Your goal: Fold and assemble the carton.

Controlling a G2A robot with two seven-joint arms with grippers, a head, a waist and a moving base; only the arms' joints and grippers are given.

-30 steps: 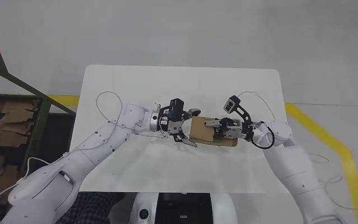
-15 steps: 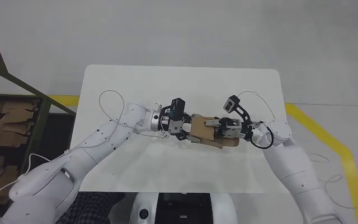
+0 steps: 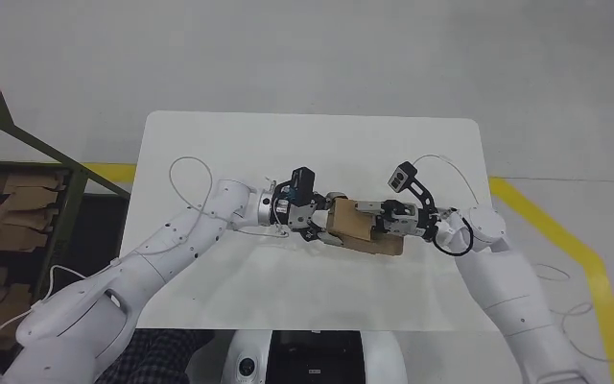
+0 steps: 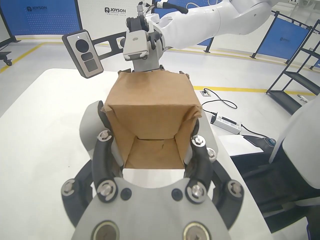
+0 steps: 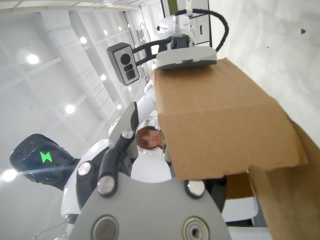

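From above, the carton [image 3: 363, 228] sits over the middle of the worktop [image 3: 192, 154], a little toward its right edge, lying lengthwise between the two arms. It is plain brown cardboard, unprinted, and its top face tilts slightly. The left gripper [image 3: 319, 221] meets its left end and the right gripper [image 3: 387, 217] its right end. The carton is held clear of the worktop. In the left wrist view the carton [image 4: 150, 96] is squared up into a box-shaped sleeve, and the left gripper's fingers [image 4: 106, 136] clamp its two side walls just beside the open end. That end faces the camera. The side walls stand upright, the bottom flap lies flat, and the cardboard is frayed at the corners. The right gripper sits at the carton's far end. In the right wrist view one broad panel of the carton [image 5: 217, 121] runs away from the camera with a crease across it. The panel ends in a straight cut edge, and a second flap lies beside it. The left gripper caps the far end — whether the right gripper actually grips the carton cannot be told.
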